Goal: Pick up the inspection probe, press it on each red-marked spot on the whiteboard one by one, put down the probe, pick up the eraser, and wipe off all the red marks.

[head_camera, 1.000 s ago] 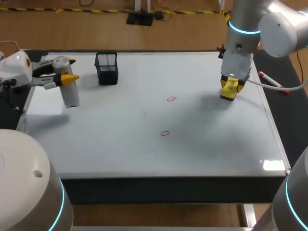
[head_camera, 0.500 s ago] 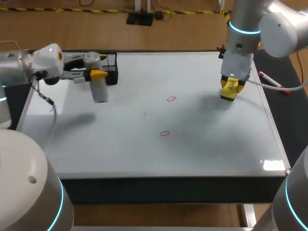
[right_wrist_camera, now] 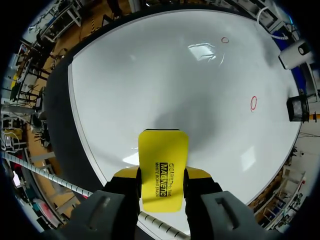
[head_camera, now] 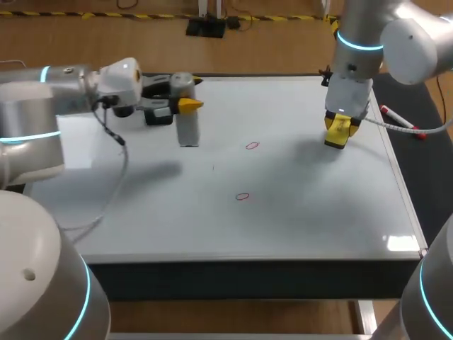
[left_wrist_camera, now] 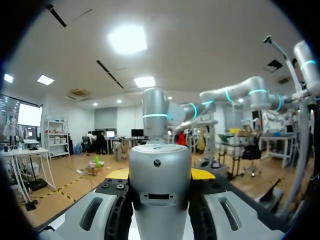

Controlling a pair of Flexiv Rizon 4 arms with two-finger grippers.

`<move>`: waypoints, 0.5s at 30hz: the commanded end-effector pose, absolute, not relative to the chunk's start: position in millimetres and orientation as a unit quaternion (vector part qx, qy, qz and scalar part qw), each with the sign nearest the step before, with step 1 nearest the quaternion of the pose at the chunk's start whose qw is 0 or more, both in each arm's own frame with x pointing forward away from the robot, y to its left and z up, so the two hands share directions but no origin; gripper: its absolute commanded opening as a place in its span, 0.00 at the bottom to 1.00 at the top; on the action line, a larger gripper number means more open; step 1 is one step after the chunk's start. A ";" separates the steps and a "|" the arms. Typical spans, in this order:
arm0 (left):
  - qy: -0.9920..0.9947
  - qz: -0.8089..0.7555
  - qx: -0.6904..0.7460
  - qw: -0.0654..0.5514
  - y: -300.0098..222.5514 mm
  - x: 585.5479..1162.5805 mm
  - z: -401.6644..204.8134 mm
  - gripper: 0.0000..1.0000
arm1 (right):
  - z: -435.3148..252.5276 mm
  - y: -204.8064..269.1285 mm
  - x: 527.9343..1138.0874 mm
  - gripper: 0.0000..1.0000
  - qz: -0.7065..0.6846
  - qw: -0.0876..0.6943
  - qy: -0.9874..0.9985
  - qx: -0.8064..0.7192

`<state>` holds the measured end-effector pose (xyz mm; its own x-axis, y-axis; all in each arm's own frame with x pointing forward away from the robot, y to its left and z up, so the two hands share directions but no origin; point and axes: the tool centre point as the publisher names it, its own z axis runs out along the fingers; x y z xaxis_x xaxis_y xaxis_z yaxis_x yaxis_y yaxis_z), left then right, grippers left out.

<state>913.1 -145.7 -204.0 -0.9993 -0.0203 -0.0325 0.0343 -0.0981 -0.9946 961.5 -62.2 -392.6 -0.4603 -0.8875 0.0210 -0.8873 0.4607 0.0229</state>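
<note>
My left gripper [head_camera: 185,105] is shut on the inspection probe [head_camera: 187,132], a grey cylinder that hangs tip-down over the whiteboard [head_camera: 304,212], left of the upper red mark [head_camera: 252,146]. A second red mark [head_camera: 243,196] lies nearer the front. In the left wrist view the probe [left_wrist_camera: 160,195] fills the gap between the fingers of the left gripper [left_wrist_camera: 160,174]. My right gripper [head_camera: 338,132] hovers at the board's right side, shut on the yellow eraser [right_wrist_camera: 163,150]. Ahead of the right gripper [right_wrist_camera: 162,175] both red marks [right_wrist_camera: 253,103] [right_wrist_camera: 225,40] show.
A black mesh basket [head_camera: 157,115] stands at the back left of the board, partly hidden behind my left gripper. A red marker [head_camera: 400,121] lies on the dark strip beyond the board's right edge. A cable runs past the right gripper.
My left arm has carried the probe to the right, from the board's left edge past the basket toward the middle. The right arm and eraser have not moved.
</note>
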 end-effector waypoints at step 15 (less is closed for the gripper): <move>0.672 -0.740 0.024 -0.009 -252.8 931.8 -223.3 0.00 | -391.7 -62.8 961.5 0.00 -0.003 0.015 -0.854 0.520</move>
